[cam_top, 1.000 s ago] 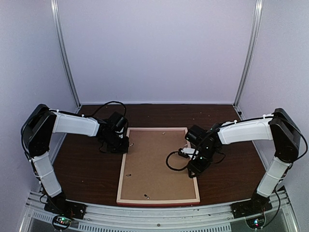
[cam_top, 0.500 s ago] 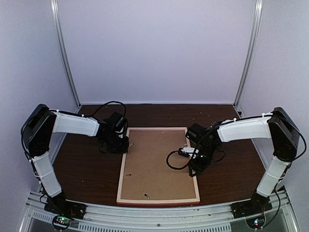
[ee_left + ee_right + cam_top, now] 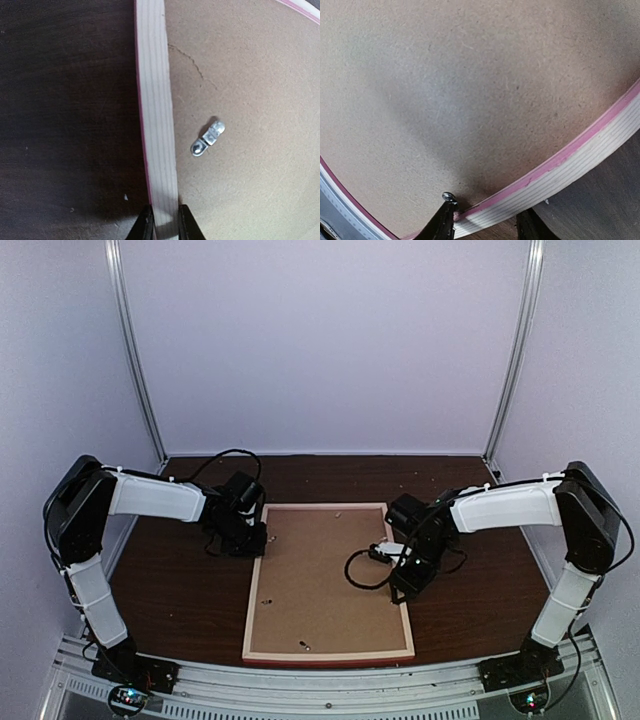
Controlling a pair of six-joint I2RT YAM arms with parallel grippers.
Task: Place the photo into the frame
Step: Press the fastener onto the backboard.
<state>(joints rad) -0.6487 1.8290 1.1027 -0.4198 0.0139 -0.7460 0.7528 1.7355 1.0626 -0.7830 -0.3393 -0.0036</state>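
Where frame (image 3: 330, 655) lies: pink face down on tabletop (image 3: 170, 590), brown board (image 3: 325, 580) inside.
L jaws: clamped on frame's left bar.
R jaws: astride right bar; grip can't tell.

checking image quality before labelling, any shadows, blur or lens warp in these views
Top external: soft even light, no glare, the frame shows straight edges. Left wrist: its bar bows slightly, the metal clip is sharp, the table is dim and low in detail. Right wrist: strong warp curves the frame's bar, a grey shadow crosses the backing board, grain a little soft.
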